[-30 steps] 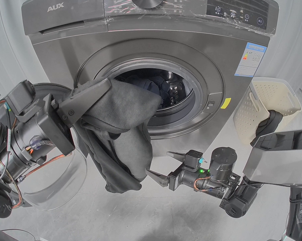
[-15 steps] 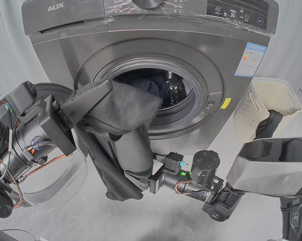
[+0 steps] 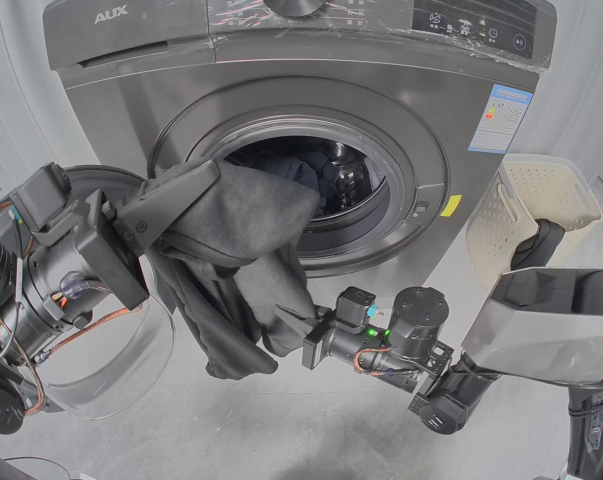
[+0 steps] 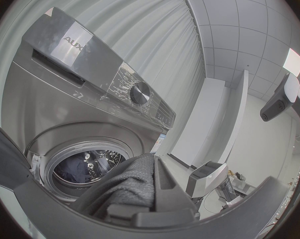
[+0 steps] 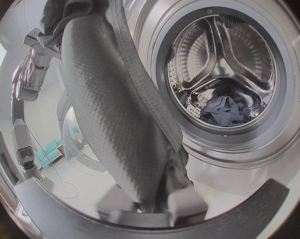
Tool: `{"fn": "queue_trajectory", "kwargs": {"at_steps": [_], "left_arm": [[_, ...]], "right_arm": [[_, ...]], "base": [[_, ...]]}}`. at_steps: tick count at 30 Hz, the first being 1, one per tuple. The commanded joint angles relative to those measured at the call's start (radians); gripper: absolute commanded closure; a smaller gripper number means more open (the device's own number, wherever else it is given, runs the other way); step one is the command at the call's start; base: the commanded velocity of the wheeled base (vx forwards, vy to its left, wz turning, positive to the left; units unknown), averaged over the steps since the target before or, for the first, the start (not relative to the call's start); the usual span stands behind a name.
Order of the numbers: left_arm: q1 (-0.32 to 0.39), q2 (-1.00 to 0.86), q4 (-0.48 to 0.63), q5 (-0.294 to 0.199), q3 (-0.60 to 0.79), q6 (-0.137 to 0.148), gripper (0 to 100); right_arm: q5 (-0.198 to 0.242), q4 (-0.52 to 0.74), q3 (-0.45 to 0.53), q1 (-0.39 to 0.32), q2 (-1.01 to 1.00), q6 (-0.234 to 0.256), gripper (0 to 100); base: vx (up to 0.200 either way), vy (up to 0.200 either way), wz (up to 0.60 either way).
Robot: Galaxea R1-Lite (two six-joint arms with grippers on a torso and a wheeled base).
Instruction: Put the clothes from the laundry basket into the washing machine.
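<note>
Grey garment point(image 3: 248, 221): left gripper point(image 3: 195, 178) pinches top, right gripper point(image 3: 300, 328) pinches low hem; loading step, next likely feeding it into washing machine point(image 3: 448, 101)

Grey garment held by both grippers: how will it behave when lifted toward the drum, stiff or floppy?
Probably floppy: the grey garment sags in folds between the left gripper and right gripper. Likely fairly heavy for cloth, given its thick knit. Loose ends hanging below may catch the drum opening.
</note>
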Motion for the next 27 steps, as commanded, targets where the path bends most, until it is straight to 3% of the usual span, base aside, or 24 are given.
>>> {"fn": "queue_trajectory", "kwargs": {"at_steps": [1, 10, 13, 18, 23, 27], "left_arm": [[0.009, 0.008, 0.0, 0.001, -0.006, 0.0, 100], [0.085, -0.002, 0.0, 0.0, -0.017, -0.002, 100], [0.125, -0.018, -0.007, 0.001, -0.014, -0.016, 100], [0.137, -0.025, -0.007, 0.003, -0.001, -0.028, 100], [0.137, -0.025, -0.007, 0.003, 0.017, -0.042, 100], [0.136, -0.01, -0.005, 0.003, 0.026, -0.06, 100]], "right_arm": [[-0.001, 0.001, 0.142, -0.039, -0.166, -0.008, 100], [-0.004, 0.014, 0.372, -0.171, -0.39, -0.05, 100], [-0.038, 0.017, 0.43, -0.214, -0.501, -0.05, 100], [-0.086, 0.019, 0.442, -0.232, -0.59, -0.039, 100], [-0.125, 0.034, 0.372, -0.249, -0.593, -0.034, 100], [-0.129, 0.042, 0.363, -0.279, -0.594, -0.019, 100]], "base": [[0.0, 0.0, 0.0], [0.0, 0.0, 0.0], [0.0, 0.0, 0.0], [0.0, 0.0, 0.0], [0.0, 0.0, 0.0], [0.0, 0.0, 0.0]]}}
